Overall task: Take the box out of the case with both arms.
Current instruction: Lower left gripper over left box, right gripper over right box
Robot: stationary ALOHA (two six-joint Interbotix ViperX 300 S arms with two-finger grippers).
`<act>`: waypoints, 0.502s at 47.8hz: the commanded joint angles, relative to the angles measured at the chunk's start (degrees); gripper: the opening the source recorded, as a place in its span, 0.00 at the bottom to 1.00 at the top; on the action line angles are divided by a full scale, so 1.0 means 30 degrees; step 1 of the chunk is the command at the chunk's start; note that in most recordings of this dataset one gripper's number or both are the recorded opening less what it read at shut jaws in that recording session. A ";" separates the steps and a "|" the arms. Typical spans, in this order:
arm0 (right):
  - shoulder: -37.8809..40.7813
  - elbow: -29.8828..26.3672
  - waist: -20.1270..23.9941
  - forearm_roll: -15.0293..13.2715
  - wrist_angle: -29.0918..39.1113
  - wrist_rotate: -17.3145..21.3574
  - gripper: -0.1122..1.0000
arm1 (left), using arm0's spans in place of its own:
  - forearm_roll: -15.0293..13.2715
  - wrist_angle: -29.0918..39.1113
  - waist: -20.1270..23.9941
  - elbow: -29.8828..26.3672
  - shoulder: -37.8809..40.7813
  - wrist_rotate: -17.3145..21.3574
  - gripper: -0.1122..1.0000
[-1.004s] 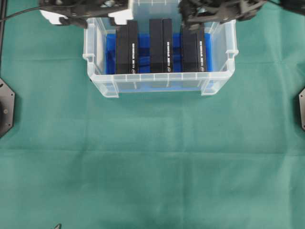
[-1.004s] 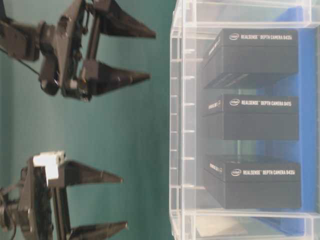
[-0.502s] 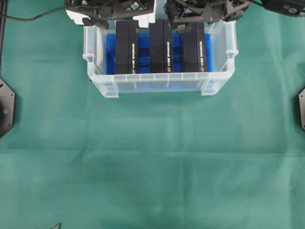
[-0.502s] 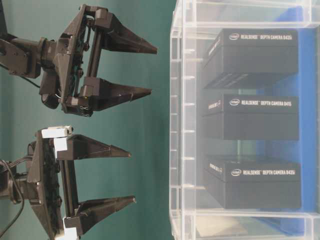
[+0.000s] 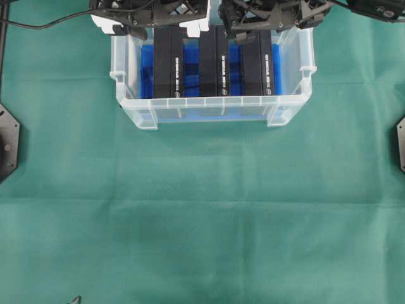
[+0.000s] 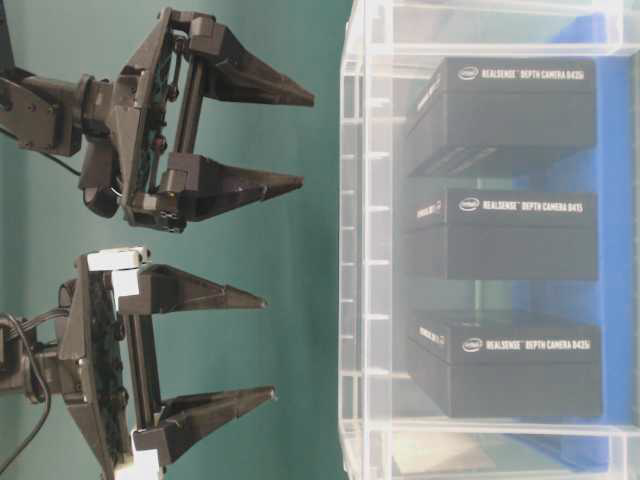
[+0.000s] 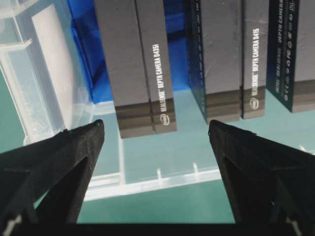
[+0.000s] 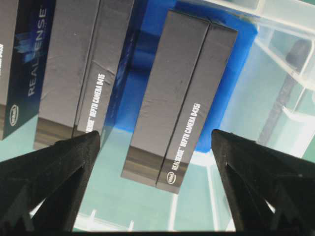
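The clear case (image 5: pixel 209 109) with a blue lining stands at the far side of the green cloth. Three black boxes stand side by side in it: left (image 5: pixel 169 62), middle (image 5: pixel 214 60), right (image 5: pixel 256 62). My left gripper (image 5: pixel 152 14), which has white parts, hovers open above the back of the left box (image 7: pixel 135 64); its fingertips (image 7: pixel 96 129) hold nothing. My right gripper (image 5: pixel 273 14) hovers open above the right box (image 8: pixel 182 98). In the table-level view both the left gripper (image 6: pixel 270 347) and the right gripper (image 6: pixel 306 141) stand short of the case rim (image 6: pixel 352 250).
Green cloth (image 5: pixel 202 215) covers the table in front of the case. Black arm bases sit at the left edge (image 5: pixel 7 142) and the right edge (image 5: pixel 400 145). A black cable (image 5: pixel 38 25) runs in from the top left.
Both grippers have swung inward over the back of the case, the left one coming further into view. In the last half second they only crept slightly nearer. The boxes have not moved.
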 commanded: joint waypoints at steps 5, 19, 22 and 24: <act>-0.0264 -0.0527 0.0059 -0.0029 0.0029 0.0059 0.97 | 0.0059 -0.0059 -0.0059 -0.0293 -0.0264 0.0000 0.84; -0.0264 -0.0527 0.0059 -0.0029 0.0059 0.0059 0.97 | 0.0059 -0.0059 -0.0059 -0.0293 -0.0264 0.0000 0.84; -0.0293 -0.0527 0.0088 -0.0029 0.0146 0.0088 0.97 | 0.0059 -0.0059 -0.0059 -0.0293 -0.0264 0.0000 0.84; -0.0293 -0.0527 0.0059 -0.0029 0.0234 0.0088 0.97 | 0.0059 -0.0059 -0.0059 -0.0264 -0.0264 -0.0029 0.84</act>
